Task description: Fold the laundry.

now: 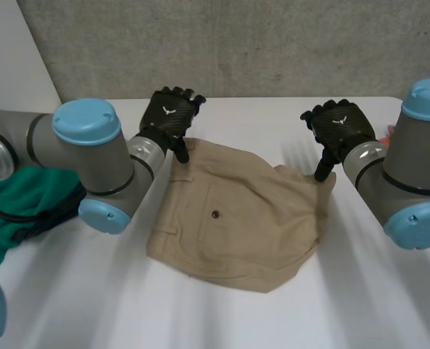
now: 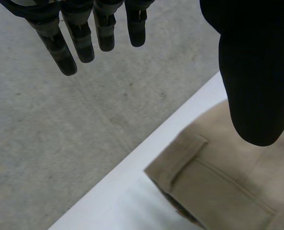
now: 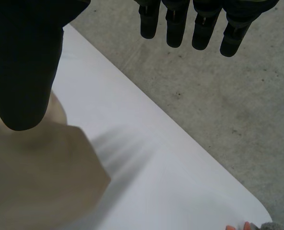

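Head view: the white table (image 1: 273,116) stands against a grey concrete wall (image 1: 237,43). A beige garment (image 1: 237,218), folded, lies flat at the table's middle. The left hand (image 1: 173,110) is at its far left corner and the right hand (image 1: 340,125) at its far right corner, thumb pointing down at the cloth; contact cannot be confirmed. A green cloth (image 1: 19,203) lies at the left, partly hidden behind the left arm (image 1: 91,160).

Left wrist view: the fingers (image 2: 79,38) are straight and spread wide from the thumb (image 2: 252,72), holding nothing. The garment's corner, with a stitched flap, lies under the thumb at the table's far edge, with grey concrete beyond.

Right wrist view: the fingers (image 3: 175,24) are straight and wide of the thumb (image 3: 22,62), empty. The garment's corner lies beside the thumb. A small pink and grey object (image 3: 250,225), cut off, cannot be identified.
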{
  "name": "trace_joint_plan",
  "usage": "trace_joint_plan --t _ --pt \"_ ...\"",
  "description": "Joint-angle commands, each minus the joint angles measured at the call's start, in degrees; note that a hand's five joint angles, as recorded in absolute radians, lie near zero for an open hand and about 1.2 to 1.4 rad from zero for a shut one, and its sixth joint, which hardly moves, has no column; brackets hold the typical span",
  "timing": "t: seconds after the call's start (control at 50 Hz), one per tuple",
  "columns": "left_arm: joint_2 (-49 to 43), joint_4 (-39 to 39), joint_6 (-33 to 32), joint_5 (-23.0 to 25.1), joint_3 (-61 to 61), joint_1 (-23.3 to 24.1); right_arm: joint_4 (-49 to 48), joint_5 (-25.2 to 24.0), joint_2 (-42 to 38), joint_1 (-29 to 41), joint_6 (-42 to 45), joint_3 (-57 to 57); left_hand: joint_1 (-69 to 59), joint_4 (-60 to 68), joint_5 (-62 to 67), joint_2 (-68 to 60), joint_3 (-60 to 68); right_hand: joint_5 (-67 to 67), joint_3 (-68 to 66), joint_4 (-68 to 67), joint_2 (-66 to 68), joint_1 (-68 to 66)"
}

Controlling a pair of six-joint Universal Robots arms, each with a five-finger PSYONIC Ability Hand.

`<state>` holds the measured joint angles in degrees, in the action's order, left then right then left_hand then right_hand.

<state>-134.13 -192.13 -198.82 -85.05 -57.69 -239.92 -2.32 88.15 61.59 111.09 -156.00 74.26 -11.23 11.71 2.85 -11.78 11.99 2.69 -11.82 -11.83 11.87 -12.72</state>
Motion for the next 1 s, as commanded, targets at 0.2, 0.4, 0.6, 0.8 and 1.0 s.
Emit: trace_joint_plan --t 0.2,0.4,0.6,0.8,1.0 --pt "-13.2 0.5 -5.2 -0.6 10.3 -1.9 -5.1 -0.2 0.1 -2.7 2.4 7.7 -43.2 42.7 41.6 -42.7 42.4 -2.7 1.8 1.8 -1.9 2.7" --pt "-2.0 -6.4 -5.6 -10.0 10.9 -5.3 -5.3 0.0 1.4 -3.8 2.6 7.0 -68.8 68.3 67.1 -68.2 68.0 -2.7 1.8 1.8 -1.9 2.7" --pt "13.6 -9.9 1.6 -0.9 9.4 2.7 -6.0 0.2 7.0 -6.5 0.8 6.2 -68.8 68.3 67.1 -68.2 68.0 -2.7 1.8 1.8 -1.9 2.7" --pt "8.6 -8.2 6.9 9.5 -0.6 14.2 -5.7 0.4 8.6 -11.9 -3.1 3.9 -68.8 68.3 67.1 -68.2 68.0 -2.7 1.8 1.8 -1.9 2.7" --pt "2.9 -2.6 3.8 12.9 -6.7 19.9 -4.8 0.3 7.6 -15.1 -3.2 2.3 -4.2 3.8 2.6 -3.7 3.5 -2.7 1.8 1.8 -1.9 2.7"
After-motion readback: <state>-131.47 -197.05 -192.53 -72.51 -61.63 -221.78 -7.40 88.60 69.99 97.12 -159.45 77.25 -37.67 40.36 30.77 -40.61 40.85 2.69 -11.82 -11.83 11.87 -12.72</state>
